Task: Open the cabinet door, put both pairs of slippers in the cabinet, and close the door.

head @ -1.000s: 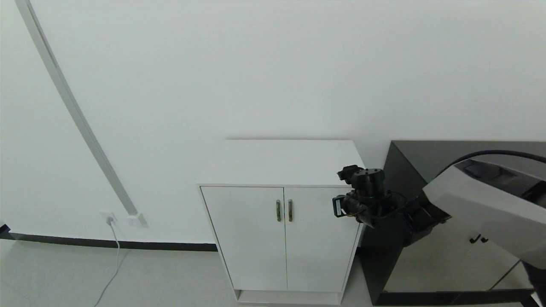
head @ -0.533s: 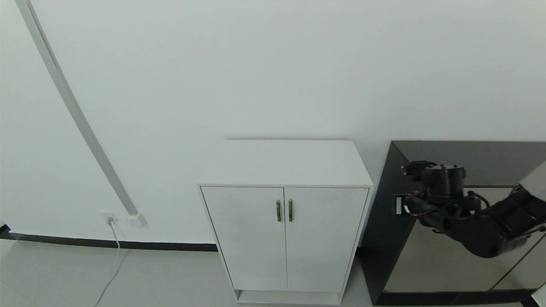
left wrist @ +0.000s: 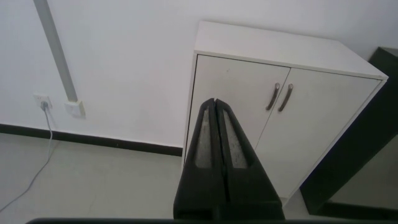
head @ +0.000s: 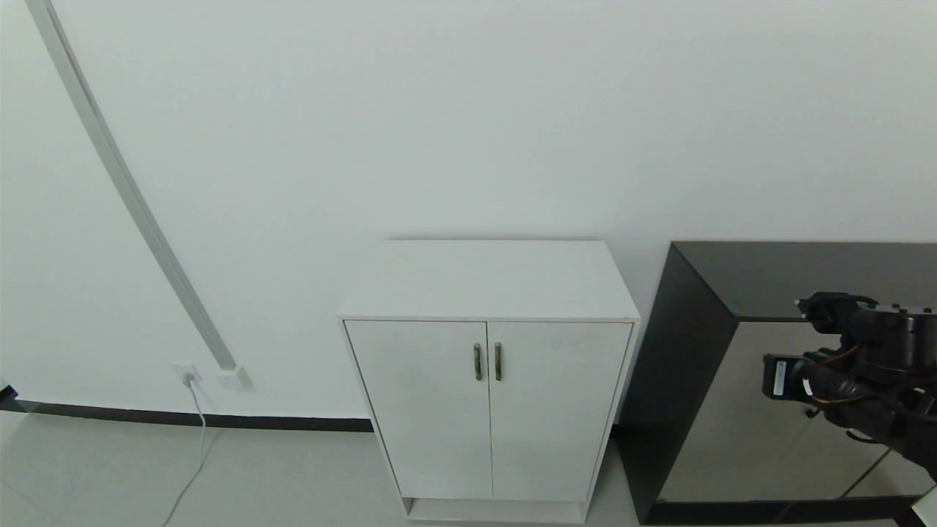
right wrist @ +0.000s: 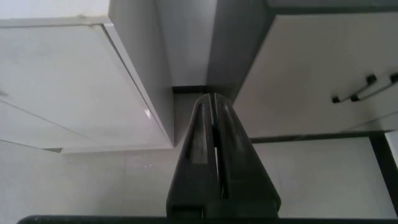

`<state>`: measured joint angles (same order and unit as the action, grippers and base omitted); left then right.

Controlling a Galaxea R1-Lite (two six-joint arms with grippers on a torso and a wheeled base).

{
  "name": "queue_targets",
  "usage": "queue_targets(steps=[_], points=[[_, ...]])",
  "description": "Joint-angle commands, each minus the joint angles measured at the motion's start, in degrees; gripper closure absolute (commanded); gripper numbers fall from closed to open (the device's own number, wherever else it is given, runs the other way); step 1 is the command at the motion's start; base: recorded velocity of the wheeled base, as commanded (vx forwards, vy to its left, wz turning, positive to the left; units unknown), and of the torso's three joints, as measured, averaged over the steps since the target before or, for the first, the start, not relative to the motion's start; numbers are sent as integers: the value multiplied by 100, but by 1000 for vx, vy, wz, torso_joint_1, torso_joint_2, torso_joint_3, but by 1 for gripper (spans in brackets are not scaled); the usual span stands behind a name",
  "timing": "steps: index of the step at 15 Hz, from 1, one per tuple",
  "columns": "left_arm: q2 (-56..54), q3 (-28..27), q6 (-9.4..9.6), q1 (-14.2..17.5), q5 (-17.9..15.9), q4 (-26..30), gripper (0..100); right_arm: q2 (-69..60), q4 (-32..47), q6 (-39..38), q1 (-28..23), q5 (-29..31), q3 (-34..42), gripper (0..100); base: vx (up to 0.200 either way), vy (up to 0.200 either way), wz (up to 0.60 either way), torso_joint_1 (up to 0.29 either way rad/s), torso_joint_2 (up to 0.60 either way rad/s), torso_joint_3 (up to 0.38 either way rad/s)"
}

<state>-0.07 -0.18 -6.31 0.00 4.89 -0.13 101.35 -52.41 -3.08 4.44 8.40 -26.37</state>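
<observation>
The white cabinet (head: 483, 282) stood with both doors (head: 432, 410) closed, its inside hidden. The left end effector (left wrist: 215, 107) and right end effector (right wrist: 214, 102) were pressed together, empty.

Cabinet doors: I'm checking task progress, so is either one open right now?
No, both doors of the white cabinet sit flush and shut, handles side by side.

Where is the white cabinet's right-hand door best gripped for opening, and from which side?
On the right-hand door, grip the slim vertical handle, coming straight from the front, fingers either side of it. It stands off the flat, shut panel beside the centre seam, probably farthest from the hinges, so pulling there should swing the door easily.
</observation>
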Motion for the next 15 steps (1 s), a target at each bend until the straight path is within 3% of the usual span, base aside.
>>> queue_targets(steps=[1, 4, 12, 15], points=[[7, 1, -1, 0, 3, -4, 100, -713, -6, 1, 330, 4, 659, 100, 0, 0, 0, 0, 0, 0], [7, 1, -1, 0, 3, -4, 100, -1214, -138, 1, 585, 21, 1318, 100, 0, 0, 0, 0, 0, 0], [7, 1, -1, 0, 3, -4, 100, -2884, -138, 150, 593, -31, 2637, 100, 0, 0, 0, 0, 0, 0], [7, 1, -1, 0, 3, -4, 100, -3517, 591, 185, 602, -102, 2637, 100, 0, 0, 0, 0, 0, 0]])
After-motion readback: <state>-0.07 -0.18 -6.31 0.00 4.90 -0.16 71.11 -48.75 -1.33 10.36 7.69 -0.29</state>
